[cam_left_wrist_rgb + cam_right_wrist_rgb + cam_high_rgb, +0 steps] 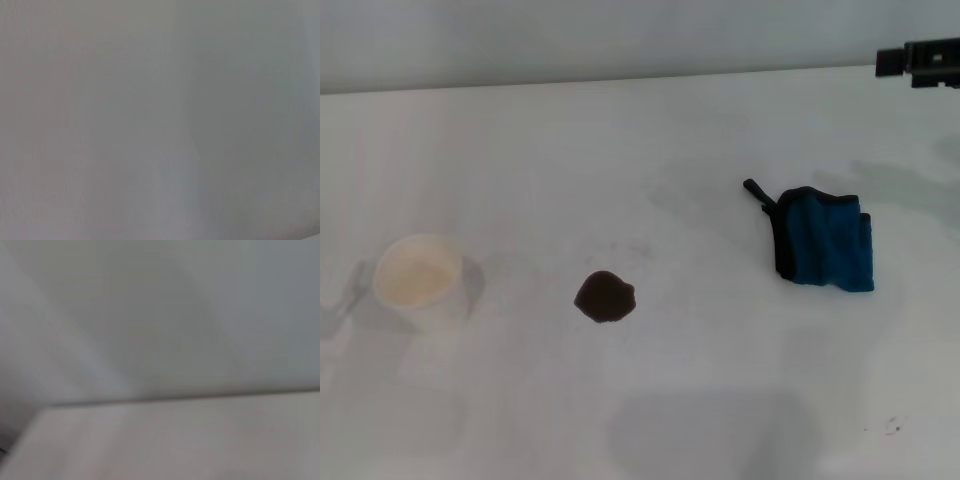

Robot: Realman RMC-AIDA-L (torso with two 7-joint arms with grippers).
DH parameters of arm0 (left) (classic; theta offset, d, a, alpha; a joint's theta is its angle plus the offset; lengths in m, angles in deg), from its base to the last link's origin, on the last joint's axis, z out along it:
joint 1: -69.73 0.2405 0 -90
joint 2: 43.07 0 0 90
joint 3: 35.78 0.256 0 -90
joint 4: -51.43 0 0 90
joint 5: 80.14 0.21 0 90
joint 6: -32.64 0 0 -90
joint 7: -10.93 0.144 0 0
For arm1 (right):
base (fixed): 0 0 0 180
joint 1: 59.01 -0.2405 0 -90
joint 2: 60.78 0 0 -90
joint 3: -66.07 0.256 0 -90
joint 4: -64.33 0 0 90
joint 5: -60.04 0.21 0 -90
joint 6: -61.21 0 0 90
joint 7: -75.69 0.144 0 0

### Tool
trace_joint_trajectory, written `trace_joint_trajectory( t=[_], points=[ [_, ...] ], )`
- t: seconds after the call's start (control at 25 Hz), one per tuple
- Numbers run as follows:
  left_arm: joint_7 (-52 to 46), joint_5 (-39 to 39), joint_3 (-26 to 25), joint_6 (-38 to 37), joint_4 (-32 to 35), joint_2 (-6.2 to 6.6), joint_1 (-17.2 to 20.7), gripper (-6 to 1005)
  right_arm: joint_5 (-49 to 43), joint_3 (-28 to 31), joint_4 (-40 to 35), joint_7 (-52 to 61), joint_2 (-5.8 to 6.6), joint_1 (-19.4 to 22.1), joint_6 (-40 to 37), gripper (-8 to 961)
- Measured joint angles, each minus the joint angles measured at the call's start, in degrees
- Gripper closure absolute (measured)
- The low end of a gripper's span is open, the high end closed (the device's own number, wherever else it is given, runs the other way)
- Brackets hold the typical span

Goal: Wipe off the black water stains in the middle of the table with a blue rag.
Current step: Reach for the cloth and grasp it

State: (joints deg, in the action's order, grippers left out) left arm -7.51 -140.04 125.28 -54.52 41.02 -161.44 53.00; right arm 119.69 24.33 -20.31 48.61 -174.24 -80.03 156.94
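The black water stain [605,297] is a small dark roundish blotch near the middle of the white table [650,400]. The blue rag [823,241] lies crumpled to its right, with black edging and a short black loop tab [756,191] pointing away. A dark part of my right gripper [923,60] shows at the top right corner, well above and behind the rag. My left gripper is out of view. The left wrist view shows only plain grey. The right wrist view shows a grey wall and a table edge [175,402].
A white paper cup [417,272] stands at the left of the table, well left of the stain. A few tiny dark specks [892,428] lie near the front right. The table's far edge [620,80] meets a grey wall.
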Motion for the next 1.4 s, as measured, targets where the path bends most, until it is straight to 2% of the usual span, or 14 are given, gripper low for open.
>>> trace_joint_trajectory(
  t=[0.08, 0.16, 0.24, 0.28, 0.36, 0.6, 1.0, 1.28, 1.4],
  points=[
    [-0.1, 0.0, 0.1, 0.0, -0.2, 0.06, -0.5, 117, -4.1, -1.6, -5.5, 3.0, -0.97, -0.2, 1.6, 146],
    [-0.1, 0.0, 0.1, -0.1, -0.4, 0.28, -1.1, 117, -6.8, -5.0, -10.1, 6.0, -1.3, -0.2, 2.4, 147],
    [-0.1, 0.0, 0.1, -0.2, -0.6, 0.42, -1.3, 117, -9.8, -8.6, -12.4, 8.4, -1.34, -0.4, 2.3, 148],
    [-0.1, 0.0, 0.1, -0.3, -0.7, 0.48, -1.4, 117, -14.1, -12.5, -13.3, 10.1, -1.62, -1.2, 1.9, 148],
    [-0.1, 0.2, 0.1, -0.5, -0.9, 0.59, -1.9, 116, -16.0, -14.4, -13.3, 10.8, -1.75, -1.5, 1.6, 149],
    [-0.2, 0.6, 0.2, -0.8, -0.9, 0.75, -3.0, 116, -25.1, -28.2, -9.4, 15.7, -1.9, -2.2, -5.4, 152],
    [-0.2, 0.7, 0.8, -2.3, -0.9, 0.87, -2.4, 117, -31.4, -44.7, 1.6, 24.7, -1.98, -8.7, -12.6, 156],
    [-0.2, 0.7, 1.1, -3.1, -1.0, 0.95, -1.9, 118, -32.9, -46.7, 5.7, 26.0, -2.01, -10.3, -14.0, 159],
    [-0.2, 0.7, 1.1, -3.3, -1.0, 0.96, -1.6, 119, -35.4, -46.7, 6.3, 26.6, -2.02, -10.4, -13.9, 192]
  ],
)
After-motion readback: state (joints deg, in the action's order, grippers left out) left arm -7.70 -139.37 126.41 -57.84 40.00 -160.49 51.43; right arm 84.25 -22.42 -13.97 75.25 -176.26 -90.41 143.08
